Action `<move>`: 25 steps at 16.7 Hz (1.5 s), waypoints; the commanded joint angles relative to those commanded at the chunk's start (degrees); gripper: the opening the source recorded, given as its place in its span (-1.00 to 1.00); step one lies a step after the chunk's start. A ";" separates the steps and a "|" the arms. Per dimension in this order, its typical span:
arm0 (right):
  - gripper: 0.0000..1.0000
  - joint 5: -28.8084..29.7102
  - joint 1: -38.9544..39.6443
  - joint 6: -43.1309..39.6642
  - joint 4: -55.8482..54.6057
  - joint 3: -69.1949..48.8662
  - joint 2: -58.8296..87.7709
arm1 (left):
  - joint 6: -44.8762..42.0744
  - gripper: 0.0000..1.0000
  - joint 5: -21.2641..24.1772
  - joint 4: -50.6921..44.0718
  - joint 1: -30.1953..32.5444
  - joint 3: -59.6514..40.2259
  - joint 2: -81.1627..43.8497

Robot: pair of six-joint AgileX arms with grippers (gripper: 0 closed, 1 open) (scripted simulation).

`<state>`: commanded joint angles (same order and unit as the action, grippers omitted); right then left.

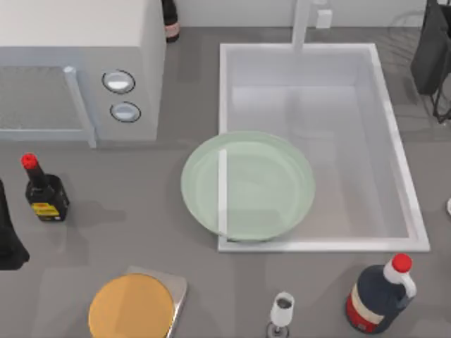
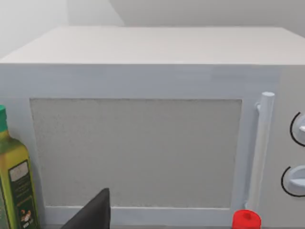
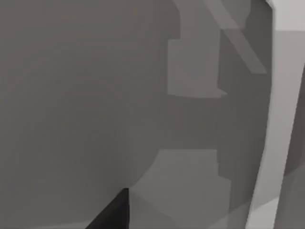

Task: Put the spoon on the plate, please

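At the table's far left edge the left arm (image 1: 7, 239) is waiting, dark and low. The left gripper (image 2: 94, 213) is facing the door of the white microwave (image 1: 77, 70); whether it is spread or pressed together I cannot tell. A yellow-green oil bottle (image 2: 14, 183) with a green cap is standing beside the microwave in the left wrist view. In front of the microwave a small dark sauce bottle (image 1: 46, 193) with a red cap is standing upright. Nearer the front edge, an orange disc (image 1: 131, 308) is lying on a grey board (image 1: 176, 287).

The plate (image 1: 246, 184) is sitting in the middle of the table, pale green and glassy (the sink's rim is showing through it). It is overlapping the left wall and front rim of the white sink (image 1: 394, 148), partly over the basin and partly over the grey counter. In front of it a small white cup (image 1: 282, 308) is standing. To the right a large dark jug (image 1: 379, 296) with a red cap is standing near the sink's front right corner.

A black rack (image 1: 431, 49) is standing at the back right, beyond the sink. The right gripper (image 3: 113, 212) is pointing at grey surfaces, and I cannot tell its state either.
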<state>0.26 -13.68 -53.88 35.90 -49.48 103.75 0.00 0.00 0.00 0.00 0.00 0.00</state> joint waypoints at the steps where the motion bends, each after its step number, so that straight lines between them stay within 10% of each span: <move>1: -0.36 0.00 0.00 0.00 0.00 0.00 0.00 | 0.00 1.00 0.00 0.00 0.00 0.00 0.00; 6: -1.00 0.00 0.00 0.00 0.00 0.00 0.00 | 0.00 1.00 0.00 0.00 0.00 0.00 0.00; 25: -1.00 -1.06 -0.05 1.01 27.21 -15.31 -12.07 | 0.00 1.00 0.00 0.00 0.00 0.00 0.00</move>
<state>-0.79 -13.73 -52.87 63.11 -64.79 91.68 0.00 0.00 0.00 0.00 0.00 0.00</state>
